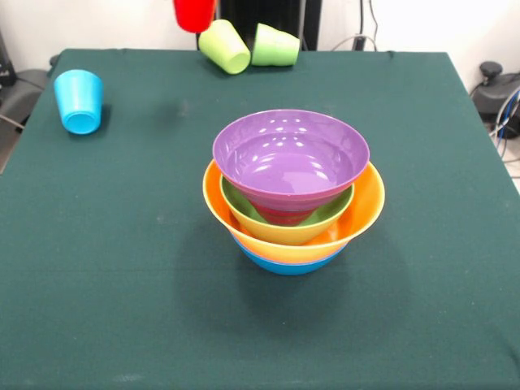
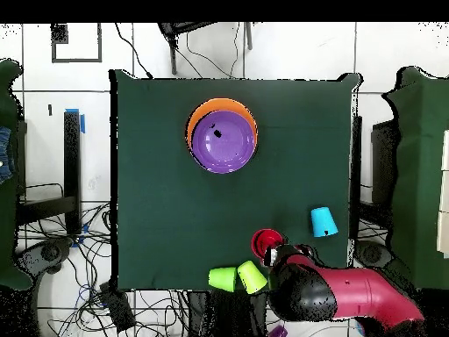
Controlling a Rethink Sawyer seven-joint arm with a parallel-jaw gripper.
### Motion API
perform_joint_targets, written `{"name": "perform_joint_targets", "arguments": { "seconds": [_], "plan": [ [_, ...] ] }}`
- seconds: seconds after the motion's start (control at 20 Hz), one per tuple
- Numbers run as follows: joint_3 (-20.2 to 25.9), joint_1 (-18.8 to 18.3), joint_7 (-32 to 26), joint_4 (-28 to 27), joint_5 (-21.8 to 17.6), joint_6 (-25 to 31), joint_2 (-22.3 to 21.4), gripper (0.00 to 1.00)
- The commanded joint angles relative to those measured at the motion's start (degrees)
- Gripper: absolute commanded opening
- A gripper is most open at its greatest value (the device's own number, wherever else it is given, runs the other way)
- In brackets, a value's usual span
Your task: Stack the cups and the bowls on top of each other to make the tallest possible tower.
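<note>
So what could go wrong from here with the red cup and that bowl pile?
1. The red cup sits at the arm's end near the table's robot-side edge; if it slips, it could roll off.
2. The tower looks uneven: the purple bowl rides high and off-centre over the orange bowl, so a cup set on it may tip it.
3. The sky blue cup lies near a side edge.

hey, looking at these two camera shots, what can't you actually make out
- Gripper: front view cuts it off at the top edge above the red cup; overhead, the arm covers it.
- Bowls low in the tower: the purple bowl hides their insides; overhead shows only purple and orange.
- Second purple bowl: not distinguishable.
</note>
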Motion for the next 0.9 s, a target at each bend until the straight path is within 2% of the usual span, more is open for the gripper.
{"name": "perform_joint_targets", "arguments": {
  "seconds": [0.05,0.2,0.4,0.8,0.9],
  "plan": [
    [1.4,6.9,5.8,-1.2,1.2,-5.9,3.2,0.00],
    [0.1,9.5,8.6,-1.4,4.3,-5.8,4.2,0.00],
    [-1.8,10.2,10.5,1.0,7.4,-6.5,3.8,0.00],
    [-4.6,11.8,7.3,-0.3,5.6,-6.0,4.1,0.00],
    [-5.4,11.0,6.1,1.0,3.4,-7.2,4.4,0.00]
  ]
}}
